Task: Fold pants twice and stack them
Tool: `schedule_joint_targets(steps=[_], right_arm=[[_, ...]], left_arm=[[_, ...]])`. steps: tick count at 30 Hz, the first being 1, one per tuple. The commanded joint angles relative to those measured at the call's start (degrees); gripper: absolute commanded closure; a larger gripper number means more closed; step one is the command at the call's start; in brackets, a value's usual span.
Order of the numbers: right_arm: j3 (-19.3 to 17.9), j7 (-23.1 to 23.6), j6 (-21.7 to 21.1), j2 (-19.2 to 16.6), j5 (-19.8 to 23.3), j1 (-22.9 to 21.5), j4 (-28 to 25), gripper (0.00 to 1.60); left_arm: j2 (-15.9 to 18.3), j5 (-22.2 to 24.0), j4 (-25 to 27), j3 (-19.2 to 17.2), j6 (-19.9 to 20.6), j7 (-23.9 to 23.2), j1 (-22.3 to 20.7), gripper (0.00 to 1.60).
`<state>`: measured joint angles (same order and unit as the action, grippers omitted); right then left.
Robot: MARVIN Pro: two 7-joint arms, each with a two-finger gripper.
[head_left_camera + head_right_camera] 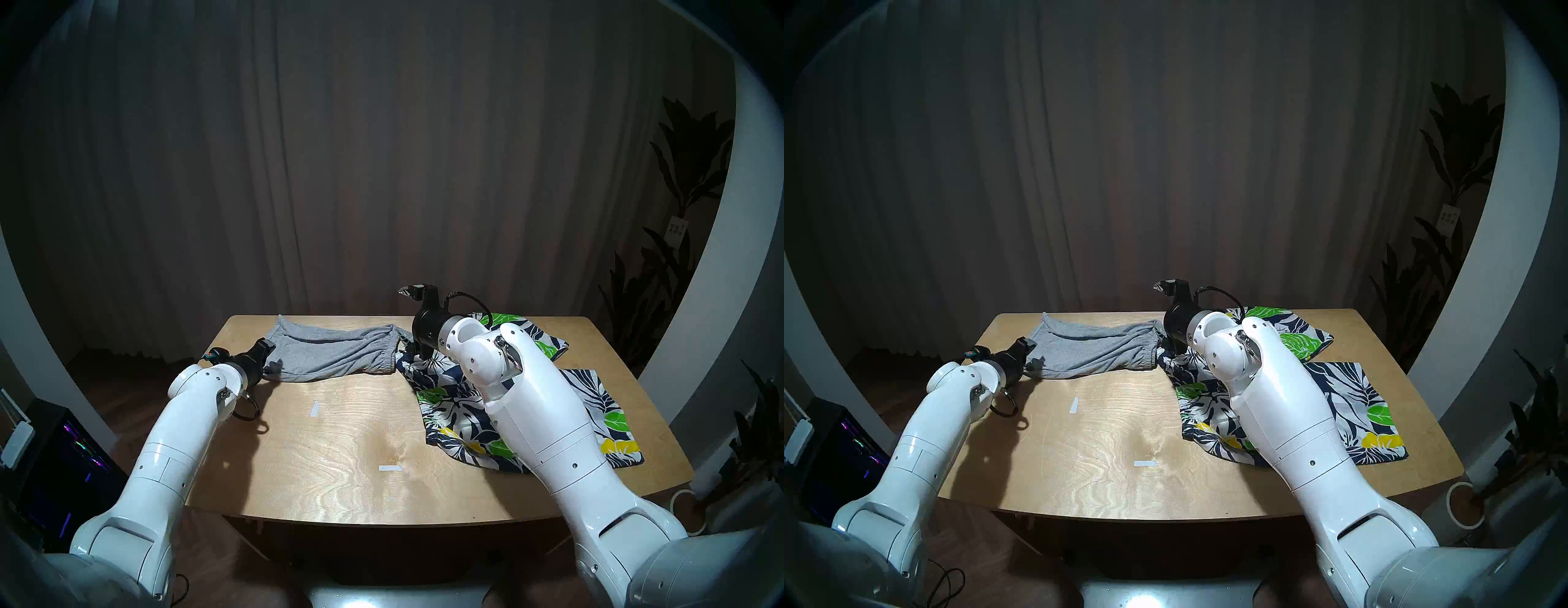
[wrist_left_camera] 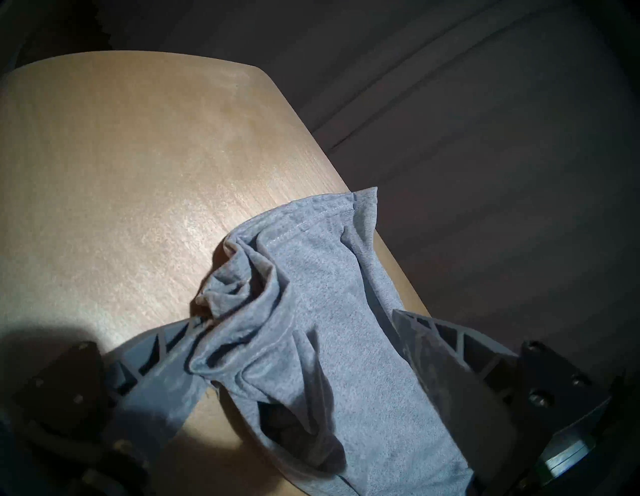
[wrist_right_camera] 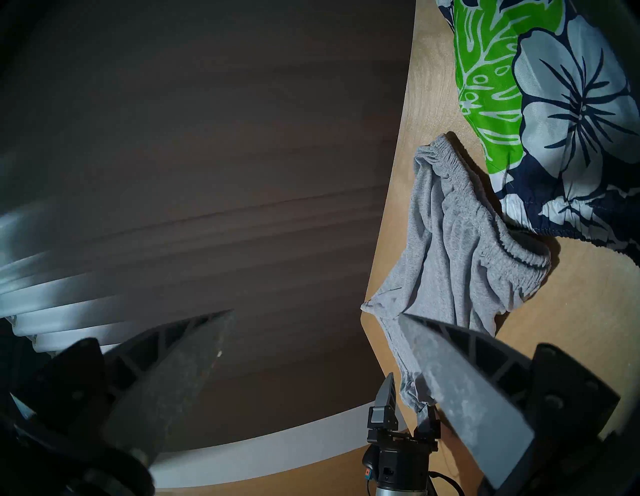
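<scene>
The grey shorts (image 1: 335,352) lie crumpled lengthwise along the table's back edge, waistband to the right. My left gripper (image 1: 271,354) is low at their left end and open, its fingers either side of the bunched leg hem (image 2: 311,277). The floral shorts (image 1: 458,403) lie spread on the table's right side, partly hidden by my right arm. My right gripper (image 1: 409,322) hangs above the spot where the two waistbands meet, open and empty. In the right wrist view one finger (image 3: 467,381) overlaps the grey shorts (image 3: 450,242).
The wooden table (image 1: 339,446) carries two small white tape marks (image 1: 314,409) (image 1: 390,468). A dark curtain hangs close behind its back edge. Plants (image 1: 679,212) stand to the right, and a lit computer case (image 1: 63,446) sits on the floor to the left.
</scene>
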<state>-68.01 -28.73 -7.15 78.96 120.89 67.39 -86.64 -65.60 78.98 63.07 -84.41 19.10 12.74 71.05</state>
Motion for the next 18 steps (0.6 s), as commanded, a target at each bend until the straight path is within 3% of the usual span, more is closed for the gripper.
schedule_joint_targets(steps=[1, 3, 4, 6, 8, 10, 11, 18], right_arm=[[-0.57, 0.79, -0.05, 0.35, 0.22, -0.87, -0.99, 0.00], [-0.68, 0.83, -0.04, 0.32, 0.22, -0.78, -1.03, 0.00], [-0.73, 0.86, -0.08, 0.30, 0.23, -0.74, -1.02, 0.00], [-0.83, 0.94, -0.04, 0.30, 0.21, -0.62, -1.05, 0.00], [-0.92, 1.00, -0.09, 0.24, 0.20, -0.52, -1.05, 0.00], [-0.96, 1.04, -0.12, 0.23, 0.19, -0.49, -1.04, 0.00], [-0.98, 1.07, -0.17, 0.21, 0.20, -0.46, -1.03, 0.00], [-1.25, 1.21, -0.28, 0.09, 0.22, -0.17, -1.23, 0.00]], left_arm=[[-0.75, -0.30, -1.30, 0.93, 0.47, 0.24, -1.40, 0.99], [-0.79, -0.59, -1.38, 1.17, 0.58, 0.59, -1.60, 1.07], [-0.86, -0.65, -1.42, 1.15, 0.60, 0.65, -1.65, 1.19], [-0.95, -0.89, -1.34, 1.25, 0.63, 0.98, -1.74, 1.22], [-1.07, -1.02, -1.24, 1.20, 0.61, 1.29, -1.76, 1.49], [-1.12, -1.07, -1.19, 1.17, 0.59, 1.37, -1.75, 1.49], [-1.07, -1.52, -0.76, 1.32, 0.24, 1.75, -1.63, 1.60], [-0.94, -2.63, 2.68, 0.89, -1.34, 4.44, -1.05, 1.60]])
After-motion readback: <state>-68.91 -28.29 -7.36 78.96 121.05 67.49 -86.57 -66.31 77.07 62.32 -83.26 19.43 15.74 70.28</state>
